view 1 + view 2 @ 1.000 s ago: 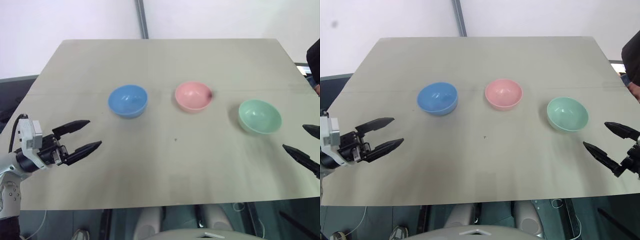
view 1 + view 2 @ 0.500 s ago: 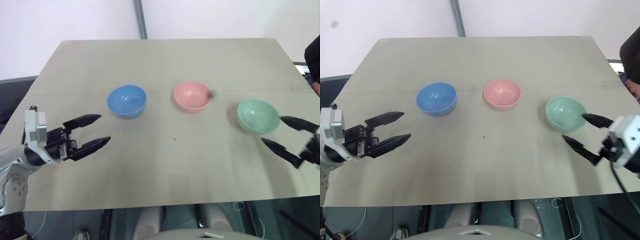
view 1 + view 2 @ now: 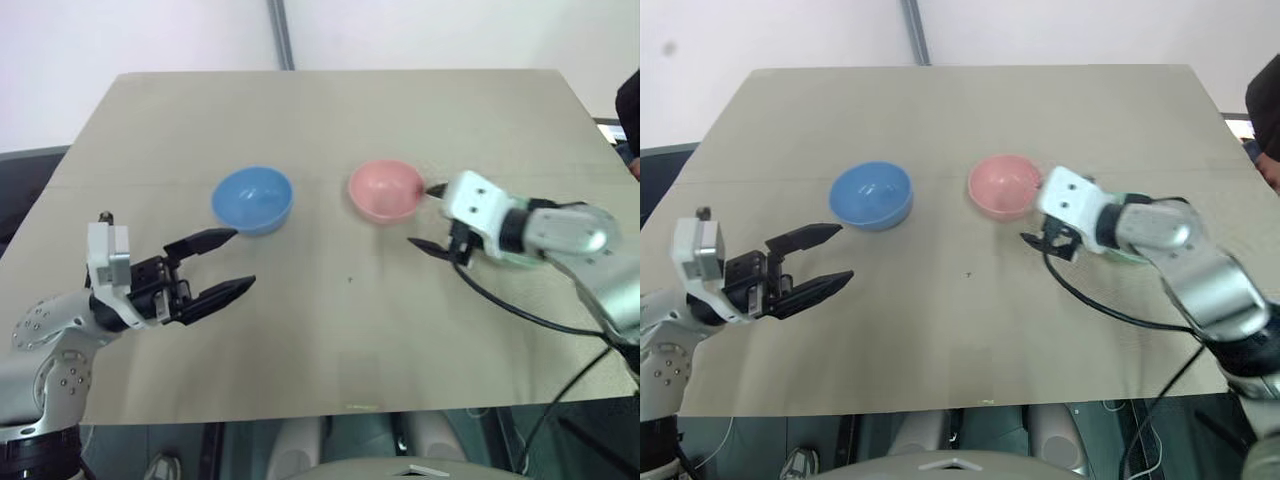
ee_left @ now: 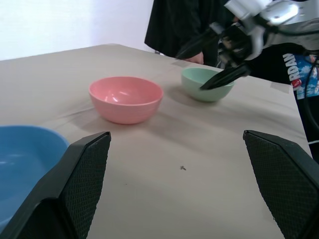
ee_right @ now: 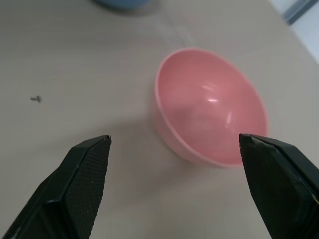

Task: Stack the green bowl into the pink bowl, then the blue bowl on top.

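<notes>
I see my right gripper (image 3: 425, 216) spread wide and empty by the smooth salmon-pink plastic bowl (image 3: 385, 190); left gripper (image 3: 232, 262) wide too. No writing on it.

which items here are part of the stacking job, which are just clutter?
Job:
green bowl
pink bowl
blue bowl

Not part of it:
table
small dark speck on the table
person standing at the table's right edge
</notes>
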